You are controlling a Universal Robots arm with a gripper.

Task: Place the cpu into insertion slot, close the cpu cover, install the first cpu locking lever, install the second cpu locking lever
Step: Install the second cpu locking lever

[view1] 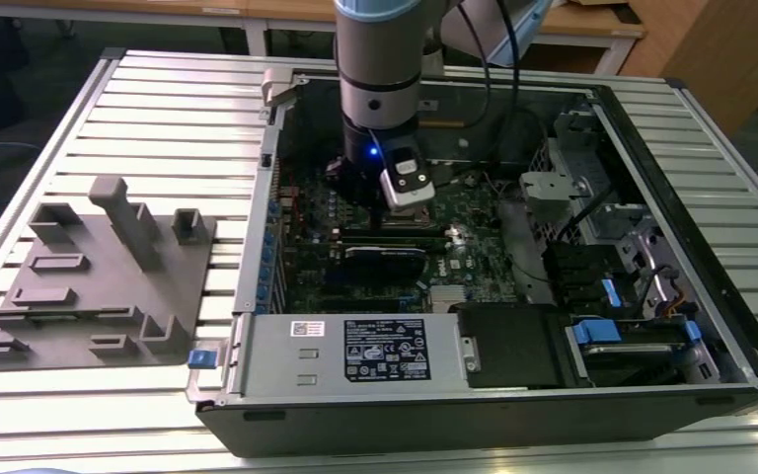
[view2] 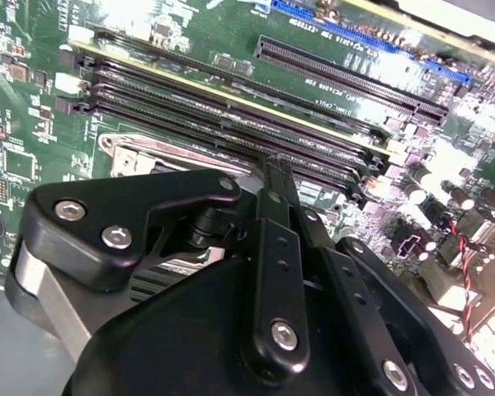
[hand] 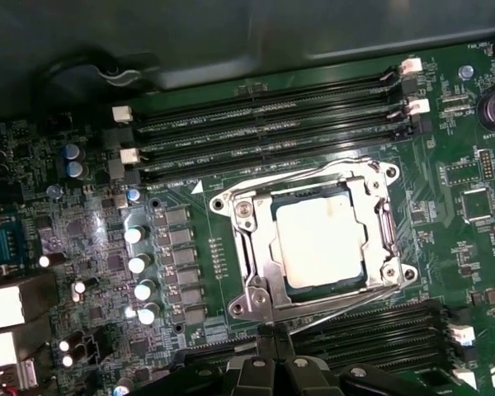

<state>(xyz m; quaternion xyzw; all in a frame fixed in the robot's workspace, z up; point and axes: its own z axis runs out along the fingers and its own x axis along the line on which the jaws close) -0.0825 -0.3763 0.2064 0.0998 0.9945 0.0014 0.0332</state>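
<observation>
Down at the wrist, the gripper (hand: pixel 274 340) sits just above the motherboard (hand: pixel 99 239), its black fingers (view2: pixel 274 194) drawn together into a narrow point with nothing between them. In the first wrist view the tip rests at the near edge of the insertion slot (hand: pixel 231 272), touching or almost touching the thin metal levers that cross there; I cannot tell which.

Just beyond the tip, the cpu (hand: pixel 320 239) lies flat inside the insertion slot, its pale silvery top showing through the square window of the cpu cover (hand: pixel 264 247). The cpu cover lies down over the chip, its silvery frame framing all four sides, with screws at the corners. One thin lever runs along the far edge of the frame and another along the near edge, both lying low against the board.

Past the socket, long black memory slots (hand: pixel 272 124) run in parallel rows with white clips at their ends, and another set lies on the gripper's side of the socket. A row of small silver capacitors (hand: pixel 140 272) stands beside the socket.

Farther out, the exterior view shows the arm (view1: pixel 379 69) reaching straight down into the open computer case (view1: pixel 695 247), which lies on a slatted metal worktop (view1: pixel 169 109). On the exterior view's left, a grey fixture block (view1: pixel 96 281) with upright posts sits on the worktop, well apart from the case.
</observation>
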